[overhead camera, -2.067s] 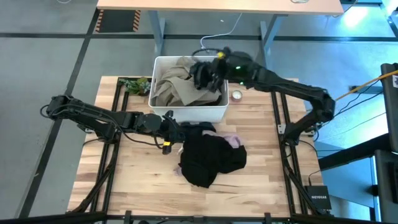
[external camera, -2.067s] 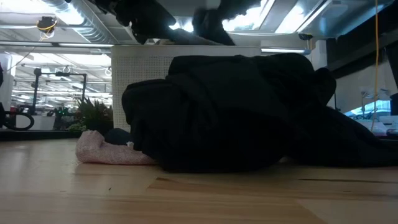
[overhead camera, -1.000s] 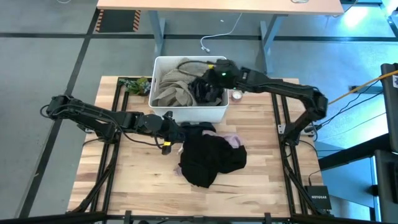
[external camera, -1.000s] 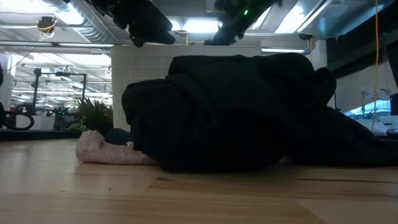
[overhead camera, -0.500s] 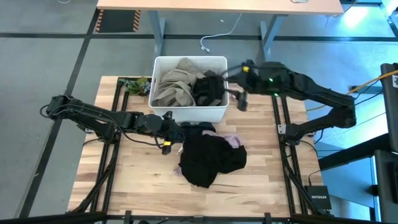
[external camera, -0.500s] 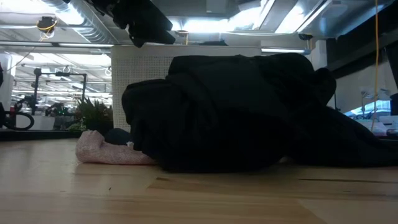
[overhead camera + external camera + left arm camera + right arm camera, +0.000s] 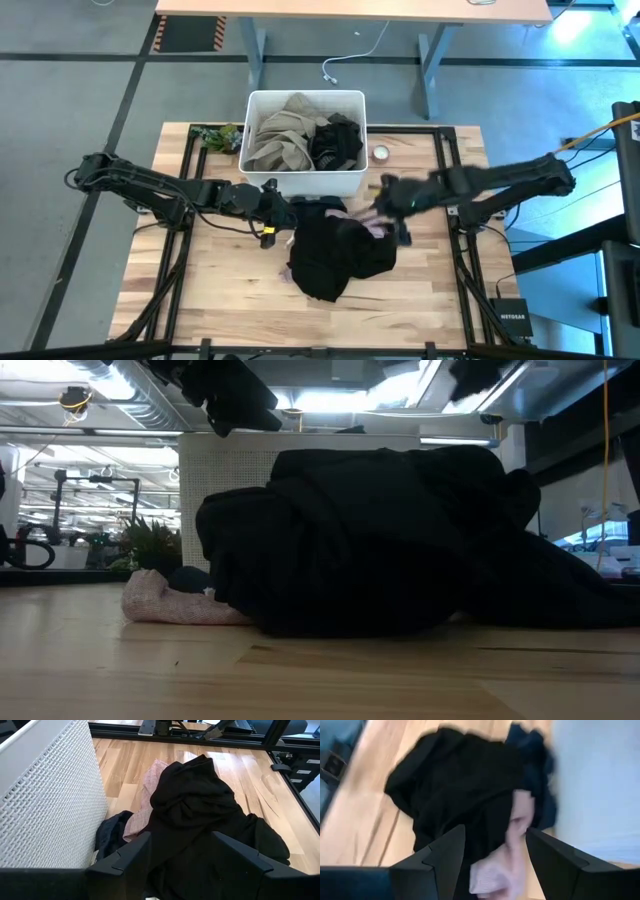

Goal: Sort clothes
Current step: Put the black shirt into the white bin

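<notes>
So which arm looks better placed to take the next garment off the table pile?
Probably the right: the right gripper, open and empty, is over the light pink garment at the pile's edge. The left gripper is open beside the black garment.

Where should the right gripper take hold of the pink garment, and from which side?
Probably at the pink garment's bare edge, beside the black garment that covers the rest. The right gripper, open, is nearest; coming from above on that side looks best.

A small black box point(image 7: 512, 322) beside the table reads "NETGEAR".
</notes>
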Action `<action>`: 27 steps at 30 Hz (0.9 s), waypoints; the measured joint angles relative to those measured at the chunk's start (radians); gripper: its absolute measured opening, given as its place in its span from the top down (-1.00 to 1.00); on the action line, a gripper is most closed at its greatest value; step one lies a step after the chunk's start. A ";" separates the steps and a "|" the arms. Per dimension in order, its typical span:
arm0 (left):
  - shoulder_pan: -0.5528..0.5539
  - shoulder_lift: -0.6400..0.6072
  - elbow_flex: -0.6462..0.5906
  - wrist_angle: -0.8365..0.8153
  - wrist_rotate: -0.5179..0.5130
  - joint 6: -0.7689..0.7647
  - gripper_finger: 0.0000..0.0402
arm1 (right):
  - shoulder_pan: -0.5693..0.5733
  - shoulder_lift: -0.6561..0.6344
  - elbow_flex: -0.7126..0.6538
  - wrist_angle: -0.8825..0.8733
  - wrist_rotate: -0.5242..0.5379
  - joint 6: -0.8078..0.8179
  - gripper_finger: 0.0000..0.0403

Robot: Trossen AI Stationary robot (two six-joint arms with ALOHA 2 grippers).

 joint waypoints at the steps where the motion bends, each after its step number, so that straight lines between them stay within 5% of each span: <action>1: 0.000 0.000 0.000 0.000 0.000 0.000 0.02 | 0.020 0.001 -0.047 0.041 0.015 0.013 -0.13; 7: 0.000 0.000 0.000 0.001 0.000 0.006 0.02 | 0.084 0.057 -0.210 0.167 0.059 0.077 -0.13; 19: 0.000 0.000 0.000 0.002 0.000 -0.010 0.02 | 0.104 0.142 -0.180 0.245 0.057 0.057 -0.15; 27: 0.000 0.000 0.000 0.001 0.000 -0.007 0.02 | 0.104 0.165 -0.143 0.242 0.123 0.001 -0.50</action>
